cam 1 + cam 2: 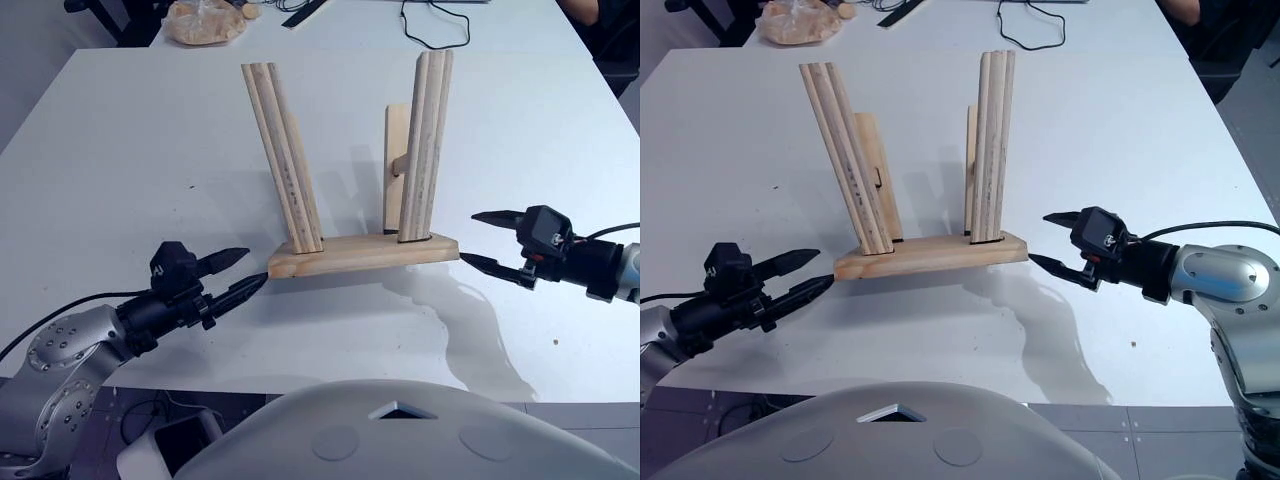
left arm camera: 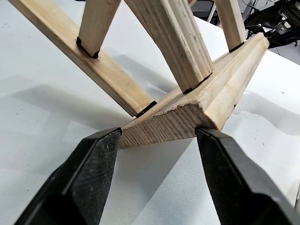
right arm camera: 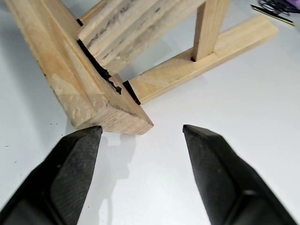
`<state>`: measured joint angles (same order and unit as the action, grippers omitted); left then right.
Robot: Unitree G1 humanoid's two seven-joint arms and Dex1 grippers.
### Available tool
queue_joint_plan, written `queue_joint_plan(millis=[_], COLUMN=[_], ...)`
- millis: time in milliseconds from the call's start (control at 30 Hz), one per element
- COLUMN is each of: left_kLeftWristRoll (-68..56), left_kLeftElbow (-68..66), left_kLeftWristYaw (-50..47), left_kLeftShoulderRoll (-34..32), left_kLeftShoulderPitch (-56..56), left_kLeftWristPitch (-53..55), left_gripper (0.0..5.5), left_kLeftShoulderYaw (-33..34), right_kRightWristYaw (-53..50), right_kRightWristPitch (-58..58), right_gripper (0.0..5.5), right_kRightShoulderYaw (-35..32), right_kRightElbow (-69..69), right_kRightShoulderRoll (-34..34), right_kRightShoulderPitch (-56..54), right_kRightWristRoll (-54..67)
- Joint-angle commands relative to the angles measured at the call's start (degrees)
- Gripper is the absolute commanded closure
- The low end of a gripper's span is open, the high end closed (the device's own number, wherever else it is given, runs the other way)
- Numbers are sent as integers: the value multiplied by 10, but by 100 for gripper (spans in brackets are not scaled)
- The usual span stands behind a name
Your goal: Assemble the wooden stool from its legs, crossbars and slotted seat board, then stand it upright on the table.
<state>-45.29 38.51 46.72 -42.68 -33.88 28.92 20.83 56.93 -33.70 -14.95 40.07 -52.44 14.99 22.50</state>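
So the stool was tipped on its side on the white tabletop [image 1: 130, 150], with the slotted seat board [image 1: 362, 254] tilted up on its long edge and everything else sticking out of it toward the table's far edge. A leg pair [image 1: 283, 160] ran back from the seat board's left end and leaned outward a bit. A second leg pair [image 1: 425, 145] ran nearly straight back from its right end. Behind those right legs, on the far side of the seat board, there was a flat wooden leg [image 1: 397, 150], and the right eye view showed a similar one behind the left legs too. From the left wrist camera a leg [image 2: 108, 77] ran low from the seat board with a crossbar slotted into it. The left end effector [image 1: 256, 266] was at the seat board's left end, spread apart and gripping nothing. Its fingers [image 2: 89, 178] sat either side of that end's corners, right up against the wood, though I couldn't tell if they were touching. The right end effector [image 1: 468, 236] was just off the seat board's right end, also spread wide with nothing in it. One fingertip [image 3: 75, 154] was just beside the corner and the other was over bare tabletop. Well beyond the seat board, at the far edge, there was a crinkly plastic bag [image 1: 205, 20] and a black cable [image 1: 435, 30].
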Motion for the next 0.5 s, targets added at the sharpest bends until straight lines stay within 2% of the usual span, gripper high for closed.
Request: queue_joint_plan(millis=[33, 233, 367, 500], left_kLeftWristRoll=[-74, -117, -93, -19], left_kLeftElbow=[39, 38, 26, -33], left_kLeftWristYaw=[43, 89, 115, 130], left_kLeftShoulderRoll=[-23, -67, -80, -81], left_kLeftShoulderPitch=[38, 42, 41, 63], left_kLeftWristPitch=[16, 47, 45, 12], left_gripper=[256, 256, 256, 256], left_kLeftShoulderYaw=[10, 58, 62, 38], right_kRightWristYaw=[44, 51, 60, 69], right_kRightWristPitch=[8, -19, -31, -41], right_gripper=[228, 228, 228, 228], right_kRightShoulderYaw=[11, -14, -12, 4], right_kRightElbow=[57, 65, 57, 31], right_kRightShoulderRoll=[-2, -13, -19, -18], right_kRightShoulderPitch=[-1, -9, -14, -23], right_kRightWristRoll=[77, 130, 150, 156])
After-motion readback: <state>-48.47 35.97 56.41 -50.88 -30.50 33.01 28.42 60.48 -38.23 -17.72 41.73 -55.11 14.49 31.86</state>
